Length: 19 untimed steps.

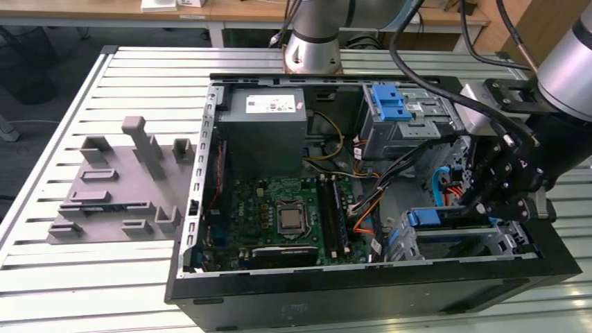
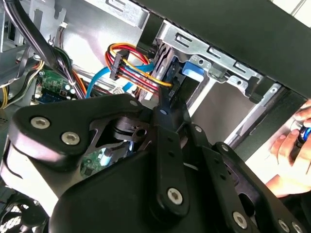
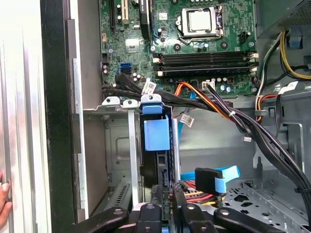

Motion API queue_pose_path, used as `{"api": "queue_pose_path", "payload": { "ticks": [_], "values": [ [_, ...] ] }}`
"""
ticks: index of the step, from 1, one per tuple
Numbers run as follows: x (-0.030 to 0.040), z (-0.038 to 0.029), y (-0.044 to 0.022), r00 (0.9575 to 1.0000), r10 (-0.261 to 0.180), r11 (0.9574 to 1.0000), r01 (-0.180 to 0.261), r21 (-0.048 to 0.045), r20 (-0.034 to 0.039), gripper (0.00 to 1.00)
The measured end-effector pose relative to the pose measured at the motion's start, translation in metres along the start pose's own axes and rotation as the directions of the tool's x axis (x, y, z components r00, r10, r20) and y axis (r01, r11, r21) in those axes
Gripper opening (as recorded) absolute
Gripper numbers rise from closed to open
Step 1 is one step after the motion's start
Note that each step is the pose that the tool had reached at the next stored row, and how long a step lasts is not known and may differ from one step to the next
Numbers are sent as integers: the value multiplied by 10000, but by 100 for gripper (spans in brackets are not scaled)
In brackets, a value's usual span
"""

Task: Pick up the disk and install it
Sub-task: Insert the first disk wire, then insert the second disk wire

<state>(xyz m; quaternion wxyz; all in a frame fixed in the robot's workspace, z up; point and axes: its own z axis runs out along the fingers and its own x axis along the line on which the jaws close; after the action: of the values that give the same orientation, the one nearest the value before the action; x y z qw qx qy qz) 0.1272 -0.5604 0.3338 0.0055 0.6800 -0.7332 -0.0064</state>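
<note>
The disk (image 3: 156,141) stands on edge in the drive cage (image 3: 116,145) at the case's (image 1: 370,291) front corner. In the first wrist view the claw (image 3: 165,213) sits narrow, not yet closed on its near edge. It looks stiff, dense and shock-sensitive; the blue bracket's flat sides offer surer purchase than bare metal.

Silver-grey arm (image 1: 319,31) trailing black cables, ending in a black gripper (image 1: 504,184) (silver screws at its linkages).
</note>
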Motion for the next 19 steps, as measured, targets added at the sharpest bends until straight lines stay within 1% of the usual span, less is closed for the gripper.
{"api": "queue_pose_path", "payload": {
  "ticks": [3,5,6,7,8,9,19],
  "values": [
    [0,-51,1,10000,0,10000,0,0,0,24],
    [0,-69,1,10000,-1,10000,1,0,1,22],
    [0,-69,1,10000,0,10000,0,0,3,22],
    [0,-69,1,10000,0,10000,0,0,4,16],
    [0,-70,1,10000,0,10000,0,0,3,16],
    [0,-72,1,10000,0,10000,0,0,0,11],
    [0,-83,1,10000,0,10000,0,0,0,11]
  ]
}}
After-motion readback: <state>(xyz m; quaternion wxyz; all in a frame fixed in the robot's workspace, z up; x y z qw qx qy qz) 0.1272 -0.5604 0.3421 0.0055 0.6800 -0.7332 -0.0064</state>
